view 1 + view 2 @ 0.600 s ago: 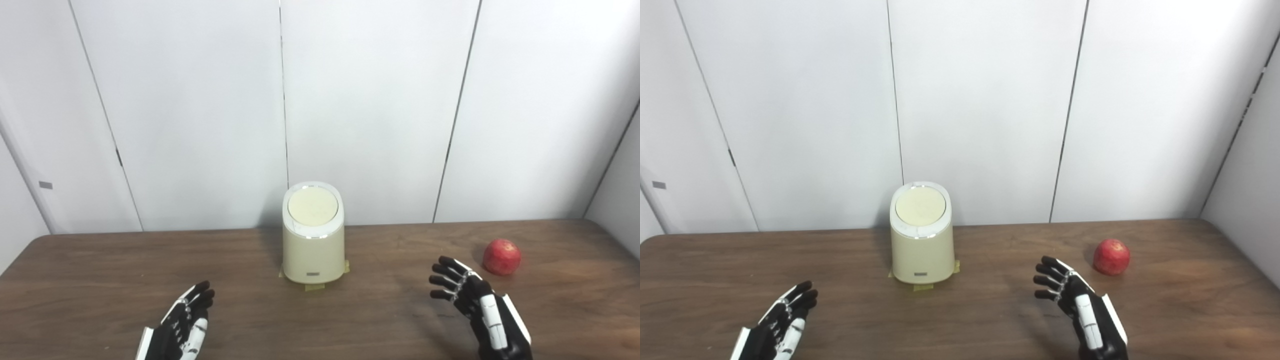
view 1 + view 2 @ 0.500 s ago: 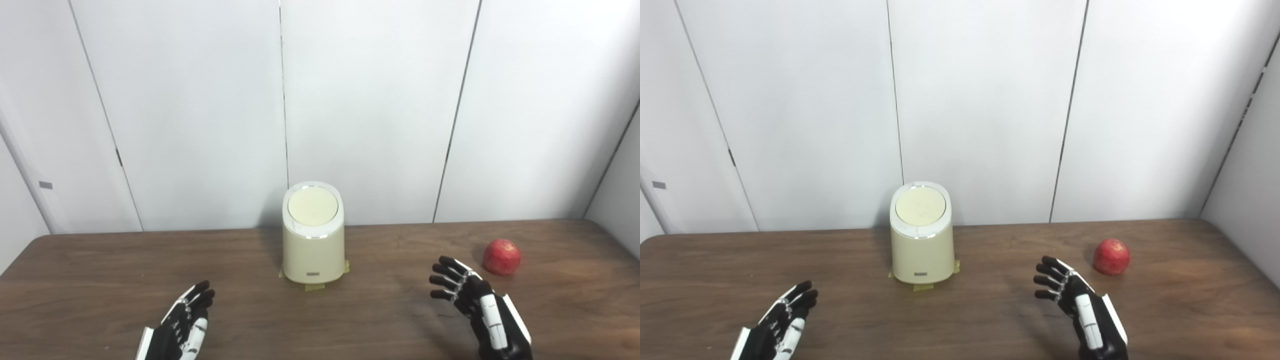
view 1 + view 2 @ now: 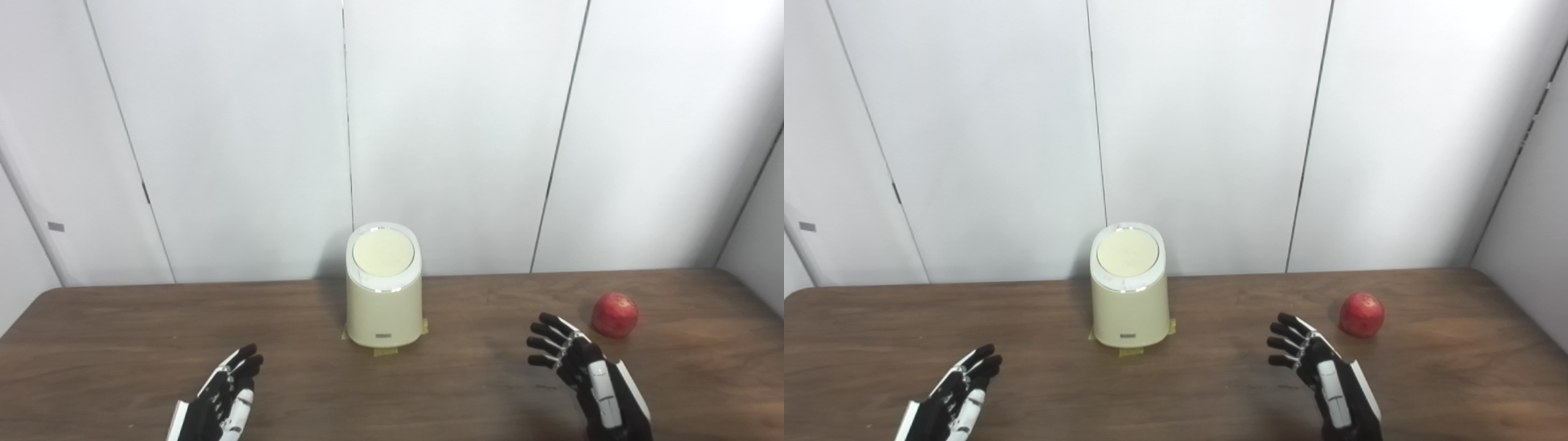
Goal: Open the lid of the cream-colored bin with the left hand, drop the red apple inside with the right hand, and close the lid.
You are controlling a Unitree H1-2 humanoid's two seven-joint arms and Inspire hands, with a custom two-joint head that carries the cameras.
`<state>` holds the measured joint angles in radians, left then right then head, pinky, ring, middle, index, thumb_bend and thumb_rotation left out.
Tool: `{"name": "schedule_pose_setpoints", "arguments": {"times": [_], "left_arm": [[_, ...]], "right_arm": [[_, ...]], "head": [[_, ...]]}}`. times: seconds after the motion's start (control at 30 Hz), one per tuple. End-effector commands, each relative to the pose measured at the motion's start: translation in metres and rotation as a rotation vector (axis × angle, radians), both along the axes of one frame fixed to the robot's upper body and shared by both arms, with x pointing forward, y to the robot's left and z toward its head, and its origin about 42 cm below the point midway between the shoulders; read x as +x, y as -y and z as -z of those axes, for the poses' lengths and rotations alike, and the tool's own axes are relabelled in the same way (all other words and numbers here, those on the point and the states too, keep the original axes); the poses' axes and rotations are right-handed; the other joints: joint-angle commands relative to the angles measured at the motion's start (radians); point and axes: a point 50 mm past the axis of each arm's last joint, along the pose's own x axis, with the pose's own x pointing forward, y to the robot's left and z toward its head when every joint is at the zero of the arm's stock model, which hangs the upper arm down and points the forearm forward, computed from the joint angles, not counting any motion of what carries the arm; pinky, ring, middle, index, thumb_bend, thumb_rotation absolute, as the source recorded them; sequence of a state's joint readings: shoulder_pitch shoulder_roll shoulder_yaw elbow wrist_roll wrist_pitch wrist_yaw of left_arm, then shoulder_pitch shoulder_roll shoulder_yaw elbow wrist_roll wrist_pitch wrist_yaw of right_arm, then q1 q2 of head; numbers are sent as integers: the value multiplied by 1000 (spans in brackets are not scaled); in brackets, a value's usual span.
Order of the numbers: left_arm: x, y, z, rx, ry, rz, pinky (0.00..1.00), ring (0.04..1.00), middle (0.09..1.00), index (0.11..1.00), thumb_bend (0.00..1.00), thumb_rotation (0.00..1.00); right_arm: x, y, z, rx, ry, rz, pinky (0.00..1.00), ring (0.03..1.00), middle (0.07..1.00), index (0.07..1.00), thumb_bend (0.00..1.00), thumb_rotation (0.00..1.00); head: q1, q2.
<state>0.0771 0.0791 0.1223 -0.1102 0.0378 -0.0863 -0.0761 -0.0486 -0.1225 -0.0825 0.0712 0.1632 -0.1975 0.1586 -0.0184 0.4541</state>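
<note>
1. Left eye view: cream-colored bin (image 3: 384,294) upright at the middle back of the brown wooden surface (image 3: 110,331), round lid (image 3: 383,253) down, so the inside hidden; yellowish tape (image 3: 384,351) peeking from under the base, small dark label on the front too small to read. Red apple (image 3: 615,315) lying on the surface well right of the bin, untouched. Left hand (image 3: 222,398) low at the near left, fingers (image 3: 248,356) apart and holding nothing, wrist cut off by the bottom edge. Right hand (image 3: 591,383) near the apple but apart from it, fingers (image 3: 545,334) spread and empty, arm likewise cut off.

2. Right eye view: same layout, everything sitting further left in the picture. More bare surface showing right of the apple (image 3: 1361,315); about as much of the left hand (image 3: 948,401) visible, palm side hard to make out.
</note>
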Motion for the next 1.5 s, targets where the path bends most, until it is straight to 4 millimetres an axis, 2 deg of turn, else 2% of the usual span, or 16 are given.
{"name": "schedule_pose_setpoints", "arguments": {"times": [0.0, 0.13, 0.27, 0.37, 0.7, 0.77, 0.9, 0.97, 1.03, 1.1, 1.2, 1.27, 1.4, 1.47], "left_arm": [[-25, -7, 25, 13, -93, -21, 908, 852, 834, 862, 186, 521], [-25, -7, 25, 16, -96, -27, 940, 856, 830, 859, 180, 512], [-25, -8, 27, 17, -96, -24, 910, 850, 831, 861, 170, 514], [-26, -9, 28, 19, -96, -26, 924, 855, 835, 866, 156, 474], [-26, -7, 20, -9, -61, -44, 888, 857, 835, 867, 153, 424], [-23, -7, 10, -11, -41, -38, 878, 852, 837, 868, 175, 412], [-15, -5, -16, 8, -3, -21, 857, 843, 842, 875, 205, 281], [-8, -3, -34, 21, 19, -23, 838, 833, 837, 870, 259, 188], [2, -3, -57, 85, 42, -9, 819, 830, 833, 865, 312, 147], [11, -2, -76, 139, 65, 8, 851, 859, 846, 877, 414, 137], [29, 0, -99, 179, 109, 20, 825, 834, 836, 868, 558, 148], [44, 3, -117, 208, 133, 30, 774, 806, 828, 859, 652, 174], [69, 12, -152, 299, 176, 55, 755, 803, 842, 874, 723, 173], [82, 16, -168, 321, 190, 67, 764, 817, 854, 881, 762, 164]], "right_arm": [[-37, -8, 54, 50, -193, 19, 681, 767, 798, 811, 539, 965], [-38, -8, 54, 48, -189, 14, 675, 772, 804, 817, 528, 970], [-38, -9, 56, 49, -187, 13, 678, 776, 810, 823, 530, 969], [-39, -10, 58, 55, -186, 16, 676, 778, 812, 821, 523, 960], [-42, -6, 61, 50, -182, 25, 675, 775, 807, 822, 522, 964], [-43, -6, 61, 47, -180, 23, 675, 775, 807, 822, 520, 959], [-45, -4, 61, 47, -180, 20, 680, 782, 813, 829, 509, 972], [-45, -3, 61, 46, -179, 20, 685, 781, 812, 831, 504, 975], [-45, -3, 61, 45, -177, 21, 688, 782, 813, 833, 507, 975], [-45, -2, 61, 45, -176, 22, 689, 780, 811, 831, 510, 971], [-45, -1, 61, 46, -174, 17, 694, 781, 812, 832, 515, 966], [-46, -1, 60, 39, -172, 18, 692, 780, 815, 837, 512, 980], [-46, -2, 58, 39, -175, 23, 697, 779, 813, 841, 513, 989], [-45, -3, 57, 39, -176, 24, 701, 779, 812, 849, 515, 995]], "head": [[0, 0], [-2, -5], [-8, -21], [-13, -32], [-12, -39], [-10, -39], [1, -39], [8, -35], [12, -35], [22, -29], [34, -25], [42, -21], [49, -15], [50, 0]]}}
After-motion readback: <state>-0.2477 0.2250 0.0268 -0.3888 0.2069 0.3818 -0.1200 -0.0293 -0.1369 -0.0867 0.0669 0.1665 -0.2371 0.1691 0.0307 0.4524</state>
